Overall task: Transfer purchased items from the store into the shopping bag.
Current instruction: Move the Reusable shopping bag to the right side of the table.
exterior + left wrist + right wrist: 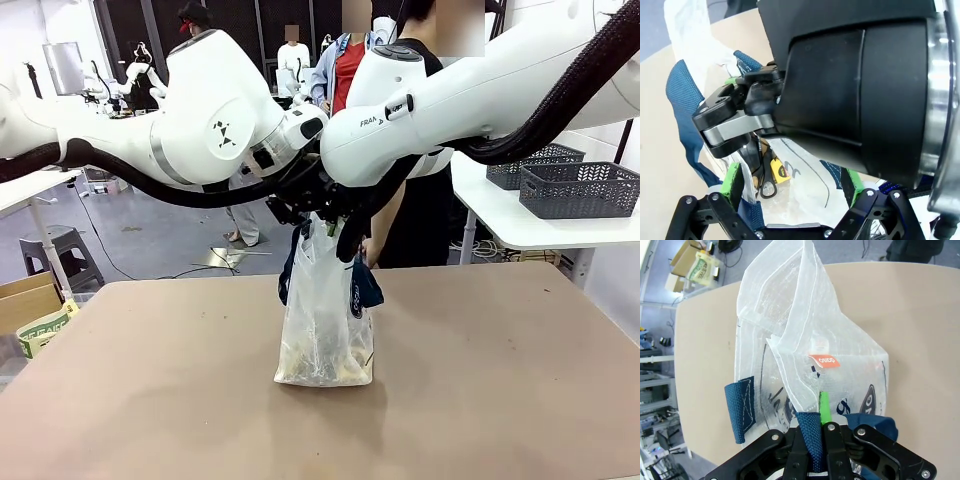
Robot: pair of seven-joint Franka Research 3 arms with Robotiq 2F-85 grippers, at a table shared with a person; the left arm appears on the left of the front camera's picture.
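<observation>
The right end effector, clenched on a navy strap handle, holds the shopping bag upright at frame centre on the bench, its mouth directly below the released left end effector, with purchased items lying inside.

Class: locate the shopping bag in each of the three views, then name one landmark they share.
Front view: shopping bag upright in the middle of the table.
Left wrist view: shopping bag low in the picture, near centre.
Right wrist view: shopping bag across the centre, top to bottom.
Shared landmark: its navy strap handles.
</observation>
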